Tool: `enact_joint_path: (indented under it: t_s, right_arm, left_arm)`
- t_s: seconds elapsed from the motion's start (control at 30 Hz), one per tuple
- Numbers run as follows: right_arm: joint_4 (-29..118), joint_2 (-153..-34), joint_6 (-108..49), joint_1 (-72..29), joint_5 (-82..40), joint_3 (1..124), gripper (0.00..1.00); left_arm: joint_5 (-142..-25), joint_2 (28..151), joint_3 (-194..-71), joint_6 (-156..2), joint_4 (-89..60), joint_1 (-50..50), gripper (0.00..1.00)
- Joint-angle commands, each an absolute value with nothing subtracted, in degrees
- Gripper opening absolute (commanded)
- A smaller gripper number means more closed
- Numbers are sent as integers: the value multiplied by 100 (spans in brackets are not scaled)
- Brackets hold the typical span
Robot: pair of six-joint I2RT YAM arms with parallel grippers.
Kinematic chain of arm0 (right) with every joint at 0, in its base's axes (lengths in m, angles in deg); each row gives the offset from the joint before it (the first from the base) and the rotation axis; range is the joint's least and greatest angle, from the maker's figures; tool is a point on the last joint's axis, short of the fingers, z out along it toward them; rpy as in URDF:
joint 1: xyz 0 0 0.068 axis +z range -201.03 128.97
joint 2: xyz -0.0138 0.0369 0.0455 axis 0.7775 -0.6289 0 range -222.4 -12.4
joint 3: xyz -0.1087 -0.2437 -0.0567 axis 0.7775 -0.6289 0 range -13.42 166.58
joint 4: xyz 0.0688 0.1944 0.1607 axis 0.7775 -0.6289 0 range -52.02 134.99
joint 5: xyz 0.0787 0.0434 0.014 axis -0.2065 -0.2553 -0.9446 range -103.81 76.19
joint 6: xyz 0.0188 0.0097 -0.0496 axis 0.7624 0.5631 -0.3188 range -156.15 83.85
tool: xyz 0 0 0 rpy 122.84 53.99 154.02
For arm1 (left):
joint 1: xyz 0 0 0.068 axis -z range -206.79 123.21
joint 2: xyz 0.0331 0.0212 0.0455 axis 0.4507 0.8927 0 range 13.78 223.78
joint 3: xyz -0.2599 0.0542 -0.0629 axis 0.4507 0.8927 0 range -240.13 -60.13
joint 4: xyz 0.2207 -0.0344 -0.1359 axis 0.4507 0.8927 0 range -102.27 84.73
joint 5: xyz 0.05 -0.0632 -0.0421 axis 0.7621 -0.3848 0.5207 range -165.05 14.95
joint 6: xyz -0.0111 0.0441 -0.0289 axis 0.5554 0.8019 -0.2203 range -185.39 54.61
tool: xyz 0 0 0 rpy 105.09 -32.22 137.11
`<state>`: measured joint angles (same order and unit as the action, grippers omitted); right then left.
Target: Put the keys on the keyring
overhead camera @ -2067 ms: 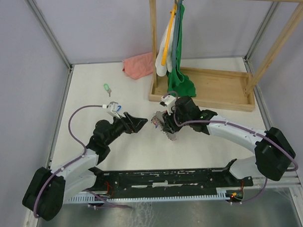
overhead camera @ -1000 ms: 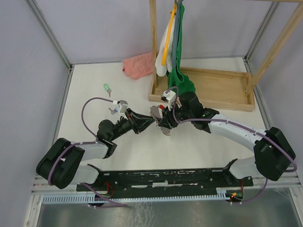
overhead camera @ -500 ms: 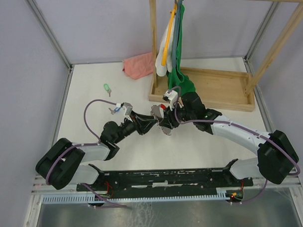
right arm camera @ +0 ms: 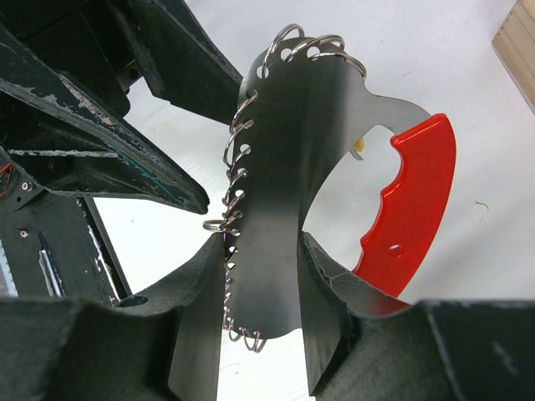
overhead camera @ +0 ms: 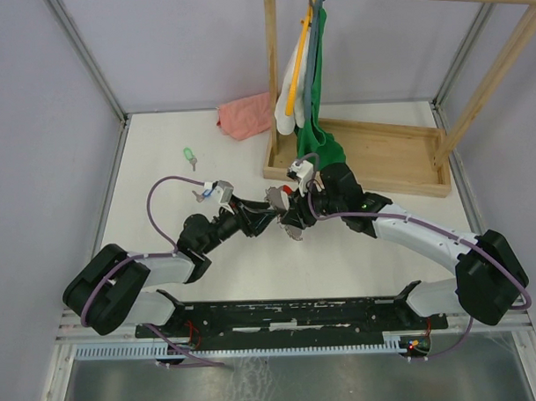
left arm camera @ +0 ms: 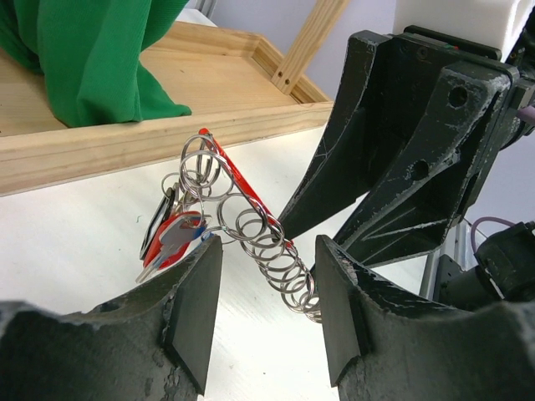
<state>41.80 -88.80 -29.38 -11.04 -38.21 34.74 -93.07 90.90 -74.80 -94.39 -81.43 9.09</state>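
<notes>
My right gripper [right arm camera: 259,251] is shut on the keyring [right arm camera: 284,167], a grey metal strip with a row of small rings along one edge and a red loop [right arm camera: 414,200]. It holds the keyring [overhead camera: 286,219] above the table's middle. My left gripper [left arm camera: 263,251] is open, its fingers on either side of the ring row [left arm camera: 267,242] without touching it. A silver key [left arm camera: 177,241] with red and blue behind it hangs from a ring by the left finger. The green-headed key [overhead camera: 189,156] lies on the table at the far left. A small bluish key-like thing [overhead camera: 200,195] lies beside my left wrist.
A pink cloth [overhead camera: 246,115] lies at the back. A wooden rack base [overhead camera: 372,157] stands back right, close behind the grippers, with green cloth [overhead camera: 317,133] hanging into it. The same wooden edge [left arm camera: 125,138] and green cloth [left arm camera: 92,58] fill the left wrist view's top.
My left gripper moved right up to the keyring, then closed its jaws partway around the ring row. The right gripper kept its hold and hardly moved.
</notes>
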Motion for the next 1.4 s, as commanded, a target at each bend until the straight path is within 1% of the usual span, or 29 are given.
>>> enact_joint_path:
  t_s: [0.0,0.27,0.5,0.67,0.83,0.97,1.07,1.37]
  right_arm:
    - [4608,-8731,-2918,-1034,-3966,3531,22]
    - [4599,-8738,-2939,-980,-4011,3536,22]
    - [4560,-8730,-2964,-979,-4075,3545,22]
    - [4505,-8657,-3030,-978,-4036,3527,22]
    - [4416,-8616,-3086,-974,-4035,3529,22]
    - [4361,-8560,-3124,-976,-4039,3534,21]
    - [4356,-8502,-3121,-979,-4026,3518,21]
    - [4329,-8409,-3077,-978,-3944,3500,21]
  left_arm:
    - [-9108,8941,-7594,-9411,-8511,934,57]
    - [-9002,9035,-7548,-9742,-8826,929,56]
    - [-9075,8954,-7669,-9854,-8482,929,52]
    - [-9287,8929,-7761,-10162,-8286,846,51]
    - [-9509,8835,-7761,-10435,-8147,615,43]
    - [-9554,8681,-7757,-10448,-7850,478,41]
    - [-9381,8519,-7776,-10322,-7425,472,41]
    - [-8259,7699,-7814,-10008,-5776,472,42]
